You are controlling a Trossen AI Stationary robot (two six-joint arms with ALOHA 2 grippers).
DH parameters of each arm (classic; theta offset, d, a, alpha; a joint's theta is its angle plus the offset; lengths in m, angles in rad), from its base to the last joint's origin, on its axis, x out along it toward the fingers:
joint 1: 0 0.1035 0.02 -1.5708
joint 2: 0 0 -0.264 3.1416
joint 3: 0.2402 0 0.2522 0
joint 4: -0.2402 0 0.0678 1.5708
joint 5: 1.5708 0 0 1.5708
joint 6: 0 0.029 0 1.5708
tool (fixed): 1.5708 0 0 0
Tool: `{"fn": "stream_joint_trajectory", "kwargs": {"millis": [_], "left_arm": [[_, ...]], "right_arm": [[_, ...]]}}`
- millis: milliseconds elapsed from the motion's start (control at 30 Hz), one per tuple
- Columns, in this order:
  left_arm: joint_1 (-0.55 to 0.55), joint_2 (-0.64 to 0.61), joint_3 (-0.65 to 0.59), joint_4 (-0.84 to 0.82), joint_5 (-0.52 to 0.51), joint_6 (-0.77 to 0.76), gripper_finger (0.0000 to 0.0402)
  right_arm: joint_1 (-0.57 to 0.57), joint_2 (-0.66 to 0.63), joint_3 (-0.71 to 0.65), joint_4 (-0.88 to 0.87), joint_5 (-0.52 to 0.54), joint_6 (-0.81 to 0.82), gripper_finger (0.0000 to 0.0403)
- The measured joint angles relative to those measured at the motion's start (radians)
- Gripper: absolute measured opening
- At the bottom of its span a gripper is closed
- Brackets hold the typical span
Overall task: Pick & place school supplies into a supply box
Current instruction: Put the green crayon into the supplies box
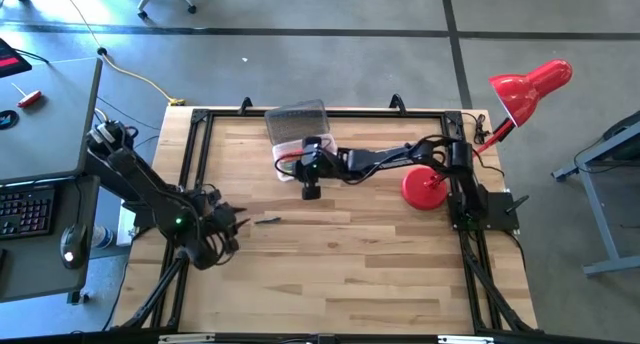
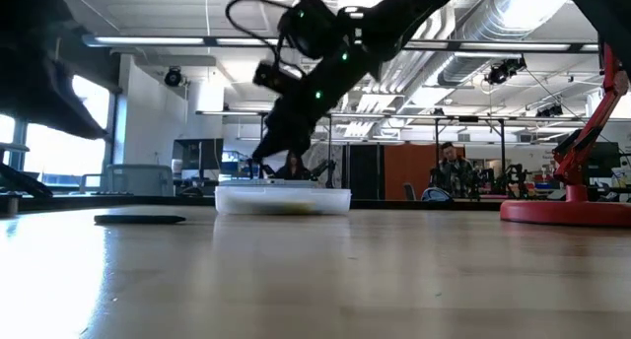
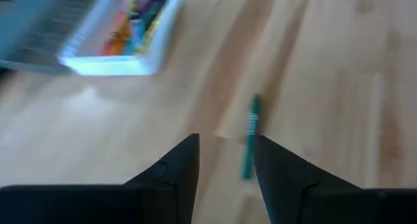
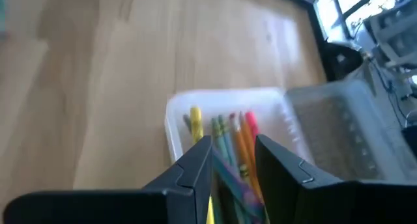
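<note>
The left gripper [image 3: 225, 168] hangs low over the near-left part of the wooden table [image 1: 350, 274], its dark wedge fingers parted and empty, just short of a thin green pen [image 3: 249, 137] lying flat on the boards. Pale marks run along the pen's barrel but cannot be read. Farther back, the right gripper [image 4: 231, 162] hovers over the box [image 1: 295, 144], fingers slightly apart; nothing clearly sits between them. Inside the clear box lie yellow, green, orange and pink pencils [image 4: 225, 136], their near ends hidden behind the fingers. Its ribbed lid [image 4: 345, 126] lies folded back. A red lamp [image 1: 425, 187] stands on the right.
</note>
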Motion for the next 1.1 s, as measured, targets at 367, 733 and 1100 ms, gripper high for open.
{"fn": "stream_joint_trajectory", "kwargs": {"millis": [367,733,1100], "left_arm": [[-0.013,-0.004,-0.247,0.744,0.004,0.260,0.0175],[-0.012,-0.004,-0.249,0.841,0.154,0.203,0.0175],[0.158,-0.006,-0.249,0.827,0.128,0.279,0.0175]], "right_arm": [[0.058,-0.027,0.000,0.064,-0.136,0.041,0.0094],[0.084,-0.028,0.000,0.057,-0.140,0.064,0.0094],[0.084,-0.028,0.000,0.057,-0.150,0.079,0.0094]]}}
